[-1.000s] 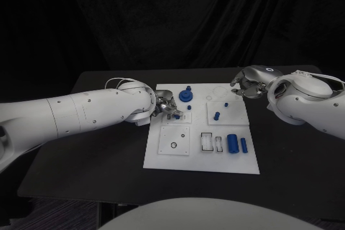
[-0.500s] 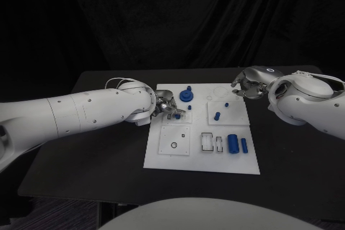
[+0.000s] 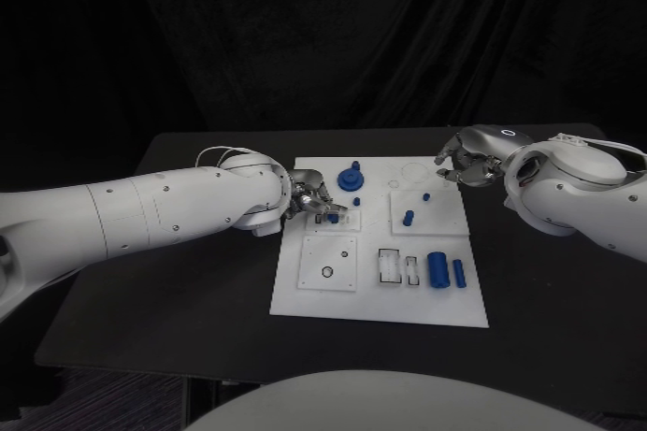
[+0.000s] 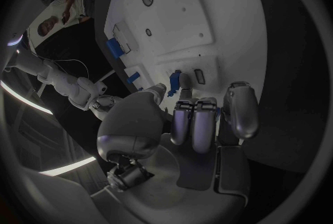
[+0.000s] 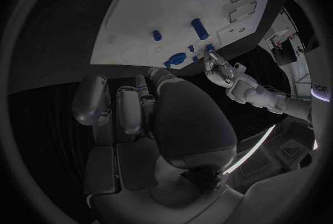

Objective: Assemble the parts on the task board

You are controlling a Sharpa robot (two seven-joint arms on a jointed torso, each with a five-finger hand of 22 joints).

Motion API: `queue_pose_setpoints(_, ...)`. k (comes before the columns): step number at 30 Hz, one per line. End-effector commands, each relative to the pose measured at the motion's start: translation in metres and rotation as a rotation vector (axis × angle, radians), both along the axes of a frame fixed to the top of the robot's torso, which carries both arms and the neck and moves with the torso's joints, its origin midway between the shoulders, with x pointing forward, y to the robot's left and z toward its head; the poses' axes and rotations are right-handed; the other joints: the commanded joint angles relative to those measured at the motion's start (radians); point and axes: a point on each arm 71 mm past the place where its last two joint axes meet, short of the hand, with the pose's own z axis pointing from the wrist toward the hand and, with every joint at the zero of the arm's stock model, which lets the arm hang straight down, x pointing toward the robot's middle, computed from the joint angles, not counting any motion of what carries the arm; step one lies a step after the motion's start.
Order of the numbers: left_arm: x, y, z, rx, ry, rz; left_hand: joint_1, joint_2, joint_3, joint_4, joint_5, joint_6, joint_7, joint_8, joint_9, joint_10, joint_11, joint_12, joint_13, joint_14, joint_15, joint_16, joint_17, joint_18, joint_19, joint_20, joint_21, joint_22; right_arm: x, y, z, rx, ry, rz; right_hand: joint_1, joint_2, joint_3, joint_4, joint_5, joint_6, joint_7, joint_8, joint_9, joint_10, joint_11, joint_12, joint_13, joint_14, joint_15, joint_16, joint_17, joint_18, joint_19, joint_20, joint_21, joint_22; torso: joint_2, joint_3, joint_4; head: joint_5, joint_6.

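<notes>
Left hand [image 3: 313, 203] on blue part [image 3: 333, 220]

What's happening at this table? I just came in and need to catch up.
A two-armed robot is assembling blue parts on a white task board. Its left robot hand pinches a small blue part at a slot on the board's left side. The right robot hand hovers by the far right corner, seemingly holding nothing.

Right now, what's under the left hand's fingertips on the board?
A small blue part sits by a slot in the task board, right at the left hand fingertips. Whether the fingers actually pinch it cannot be told; the board beneath the hand is covered.
</notes>
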Motion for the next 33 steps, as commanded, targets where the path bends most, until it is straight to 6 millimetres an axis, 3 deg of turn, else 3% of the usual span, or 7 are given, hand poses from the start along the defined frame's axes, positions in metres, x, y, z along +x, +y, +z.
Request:
queue_pose_setpoints(1, -0.0026, -0.0002, -0.0033, 0.002, 0.018, -0.002, 0.008, 0.007, -0.009, 0.0, 0.007, 0.003, -0.004, 0.017, 0.026, 0.106, -0.007, 0.004, 0.263, 0.106, 0.0, 0.003, 0.263, -0.008, 0.002, 0.0, -0.005, 0.102, -0.0002, -0.0015, -0.0021, -0.01, 0.009, -0.015, 0.0, -0.009, 0.005, 0.0, 0.004, -0.003, 0.006, -0.004, -0.002, -0.005, 0.002, -0.005, 0.086, 0.016, 0.007, -0.007, -0.001, 0.021, -0.004, 0.0, -0.005, 0.137, 0.0, 0.0006, -0.0007, 0.002, 0.0)
queue_pose_setpoints(14, -0.0036, -0.0001, -0.0025, -0.01, 0.011, -0.007, 0.03, 0.022, -0.027, -0.002, 0.021, 0.003, -0.012, 0.077, 0.032, 0.106, -0.014, 0.004, 0.263, 0.106, -0.006, 0.003, 0.263, -0.009, 0.005, -0.005, -0.005, 0.107, -0.0002, -0.0021, -0.0025, -0.012, 0.011, -0.019, 0.0, -0.007, 0.007, 0.0, 0.005, -0.002, 0.006, -0.004, -0.002, -0.007, 0.002, -0.006, 0.084, 0.015, 0.007, -0.009, -0.003, 0.021, -0.006, 0.0, -0.01, 0.136, 0.0, 0.0009, -0.0001, 0.005, 0.0)
queue_pose_setpoints(33, -0.003, -0.0037, -0.0007, -0.035, -0.01, -0.017, 0.069, 0.034, -0.031, -0.016, 0.042, -0.007, -0.018, 0.125, 0.031, 0.106, -0.02, 0.004, 0.263, 0.106, -0.011, 0.003, 0.263, -0.008, 0.005, -0.01, -0.01, 0.109, 0.0004, -0.0024, -0.0031, -0.017, 0.017, -0.024, -0.001, -0.007, 0.008, 0.0, 0.006, -0.002, 0.006, -0.004, -0.002, -0.008, 0.002, -0.007, 0.082, 0.014, 0.007, -0.012, -0.005, 0.022, -0.008, 0.0, -0.015, 0.134, 0.0, 0.0013, -0.0004, 0.008, 0.0)
